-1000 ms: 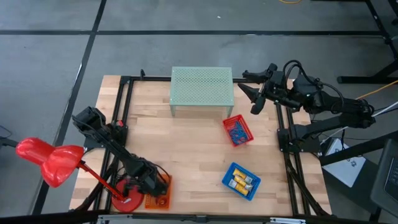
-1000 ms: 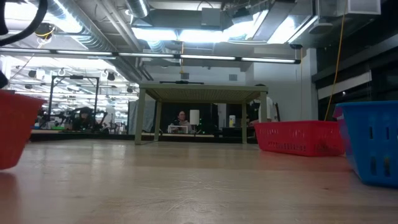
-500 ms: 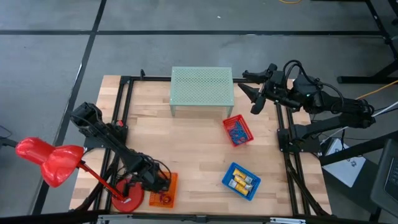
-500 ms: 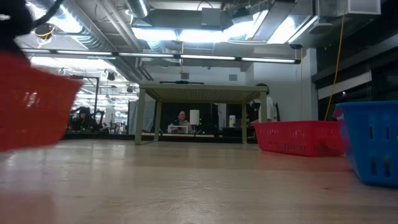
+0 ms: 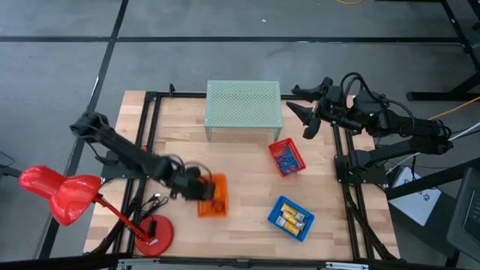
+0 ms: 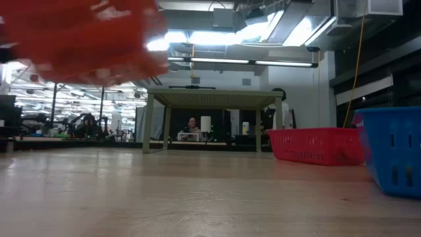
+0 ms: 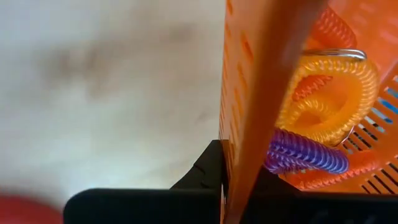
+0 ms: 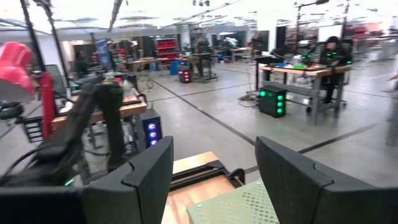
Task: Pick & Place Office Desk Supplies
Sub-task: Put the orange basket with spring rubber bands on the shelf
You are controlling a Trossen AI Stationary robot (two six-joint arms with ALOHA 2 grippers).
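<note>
Left pincer (image 5: 201, 187): clamped on the orange basket's (image 5: 213, 196) wall, lifted above the desk (image 5: 240, 161), rings (image 7: 329, 106) inside.
Right pincer (image 5: 305, 118): fingers apart, desk's far right corner.

Orange and purple coil rings (image 7: 323, 118) lay bunched in an orange basket (image 5: 212, 196) held off the bench. Blue clips (image 5: 285, 158) filled the red basket (image 5: 297, 166) — yellow-and-silver blocks (image 5: 289, 218) sat in the blue basket (image 5: 275, 208), near the front.
</note>
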